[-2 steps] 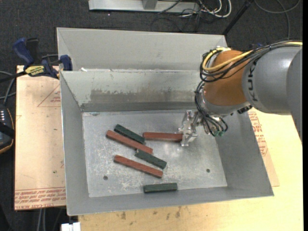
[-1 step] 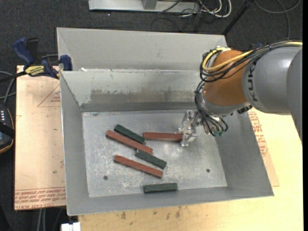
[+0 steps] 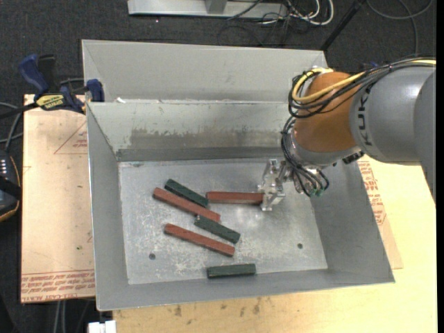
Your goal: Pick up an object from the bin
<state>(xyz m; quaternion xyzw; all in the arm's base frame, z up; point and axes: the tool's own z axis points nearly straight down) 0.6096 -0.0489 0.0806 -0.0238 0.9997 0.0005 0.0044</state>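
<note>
Right now the gripper sits low inside the grey bin, a bit right of frame centre, w/ its tip at the right end of a short red-brown bar. That bar lies approx. horizontal in the frame on the bin floor, its left end pointing toward the other pieces. Can't tell whether the gripper is clenched on the bar's end or released, since the metal tip overlaps that end and the detail is too small to read. The arm comes in from the right of the frame, grey, w/ an orange cover at the wrist and yellow & black cables looped over it. Left of the gripper, around frame centre, lie more flat bars, all slanting down to the right. A dark green bar is furthest up-left, w/ a long red-brown bar just beside it on its lower side. A second dark green bar lies near the long one's lower-right end, and a lower red-brown bar is just beside that, nearer the bottom of the frame. A lone dark green bar lies apart from the rest, approx. horizontal, close to the bin's front wall at lower centre.
</note>
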